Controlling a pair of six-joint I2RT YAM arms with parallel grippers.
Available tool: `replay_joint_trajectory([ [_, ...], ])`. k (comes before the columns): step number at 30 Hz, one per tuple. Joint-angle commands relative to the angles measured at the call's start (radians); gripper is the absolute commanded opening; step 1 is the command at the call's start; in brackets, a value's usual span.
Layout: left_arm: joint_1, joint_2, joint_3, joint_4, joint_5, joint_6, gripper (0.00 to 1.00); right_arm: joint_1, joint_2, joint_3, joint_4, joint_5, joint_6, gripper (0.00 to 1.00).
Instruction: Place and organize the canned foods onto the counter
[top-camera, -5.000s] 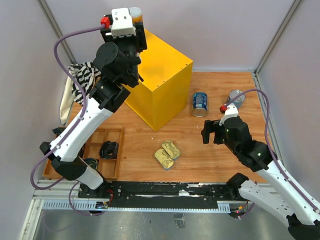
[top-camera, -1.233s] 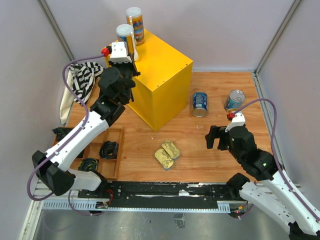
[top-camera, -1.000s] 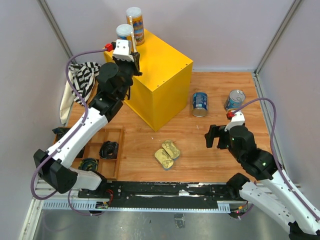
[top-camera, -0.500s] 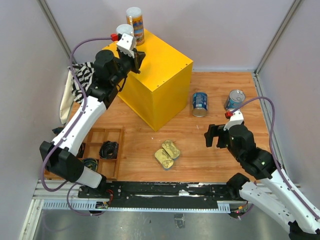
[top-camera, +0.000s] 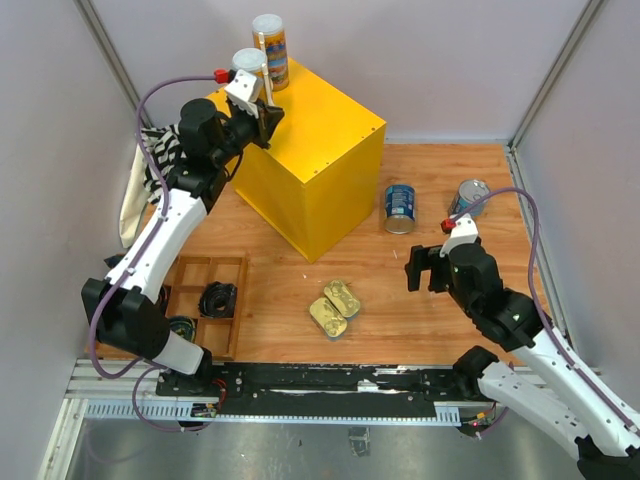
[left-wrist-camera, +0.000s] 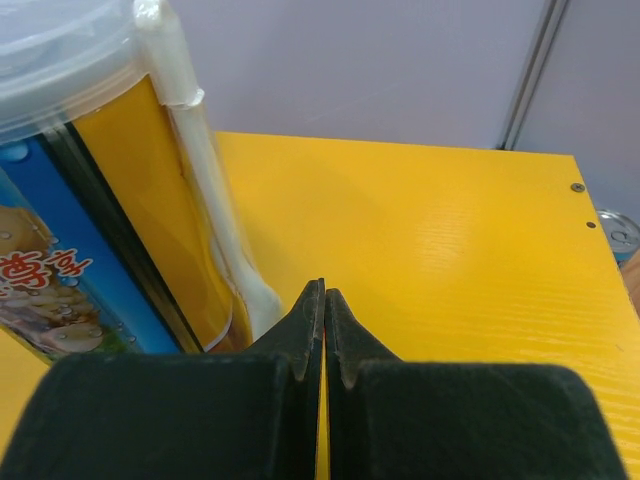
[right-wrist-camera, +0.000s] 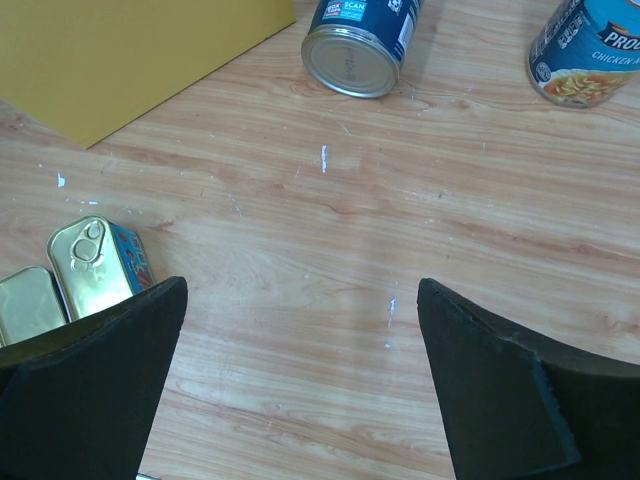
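Note:
The yellow counter (top-camera: 330, 150) carries two tall white-lidded cans: one at its back corner (top-camera: 268, 38), the other (top-camera: 247, 66) just in front of it. My left gripper (top-camera: 268, 116) hovers over the counter top (left-wrist-camera: 450, 240), shut and empty, its tips (left-wrist-camera: 324, 292) just right of the nearer tall can (left-wrist-camera: 100, 200). Two blue-labelled cans (top-camera: 400, 208) (top-camera: 470, 197) and two gold tins (top-camera: 328, 317) (top-camera: 343, 297) are on the wooden table. My right gripper (top-camera: 425, 270) hangs open above the table between them; its wrist view shows a blue can (right-wrist-camera: 365, 40), another (right-wrist-camera: 590, 45) and a tin (right-wrist-camera: 100, 262).
A low wooden compartment tray (top-camera: 236, 300) with small black objects (top-camera: 217, 298) lies at the near left. A striped cloth (top-camera: 158, 165) hangs left of the counter. Grey walls close in the table on three sides.
Five seconds ago my left gripper held a tall can over the counter's back corner. That can now stands free, and the shut gripper has swung right of it. The right arm shifted slightly.

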Motion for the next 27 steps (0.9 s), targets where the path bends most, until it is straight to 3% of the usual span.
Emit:
replay_joint_trajectory([
  [1, 0.021, 0.001, -0.004, 0.042, 0.051, -0.006, 0.0, -0.014, 0.015, 0.003, 0.034, 0.008, -0.016, 0.98],
  [27, 0.053, 0.083, 0.026, 0.137, -0.041, -0.044, 0.0, -0.022, 0.074, 0.002, 0.077, 0.01, -0.023, 0.98],
])
